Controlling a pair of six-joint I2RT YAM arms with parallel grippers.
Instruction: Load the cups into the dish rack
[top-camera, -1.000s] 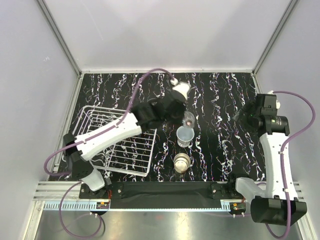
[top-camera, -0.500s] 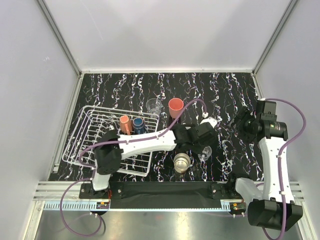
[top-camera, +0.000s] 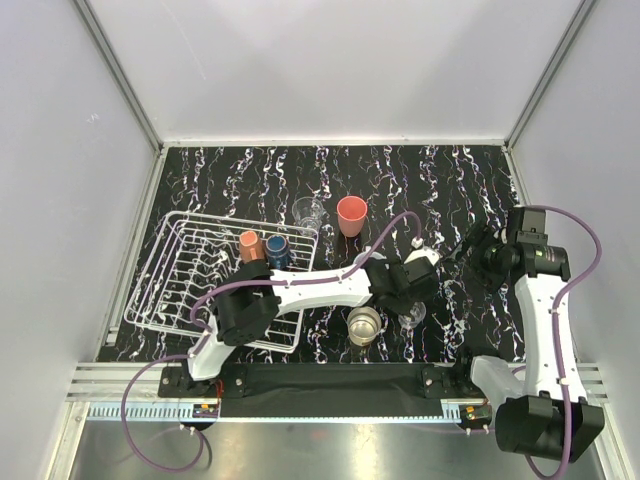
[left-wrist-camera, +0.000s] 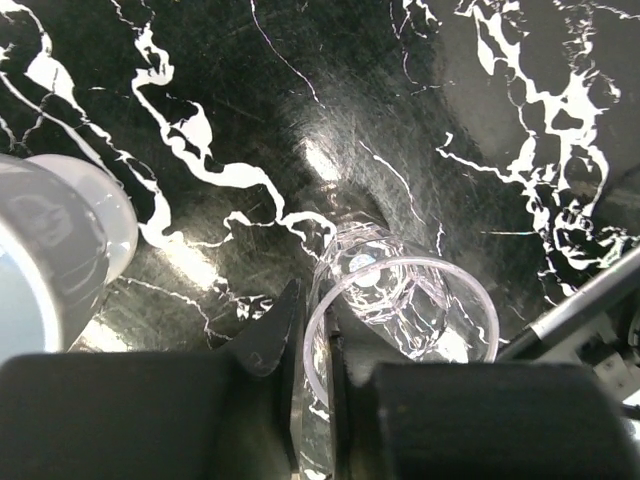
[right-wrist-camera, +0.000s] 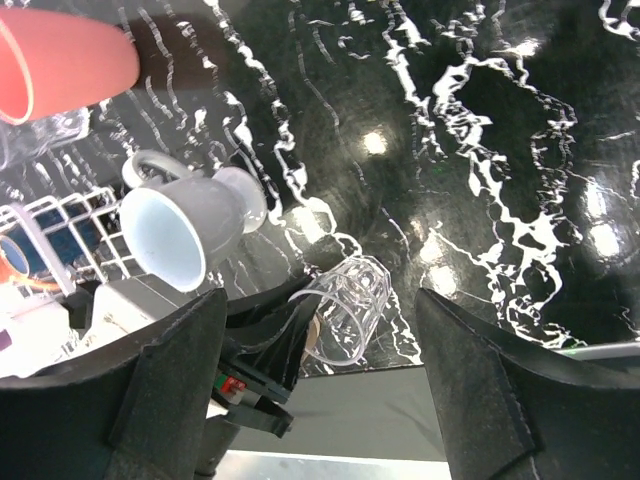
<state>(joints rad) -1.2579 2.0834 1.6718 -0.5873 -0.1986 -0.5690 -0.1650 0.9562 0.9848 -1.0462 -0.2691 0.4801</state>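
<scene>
Clear glass (left-wrist-camera: 400, 300) is at the near-right of the table (top-camera: 460, 180), just beside the beige cup (top-camera: 365, 325) and well apart from the dish rack (top-camera: 175, 262). Left gripper (top-camera: 407, 303) pinches its rim wall, fingers nearly together. Right gripper (top-camera: 472, 247) is spread wide, holding nothing. Step looks like carry made, set-down under way. Next move needs the left gripper to let go and back off, so the right one can take the glass. Glass is tilted: long axis slanted, mouth toward the wrist, base toward the tabletop; contact unclear.
</scene>
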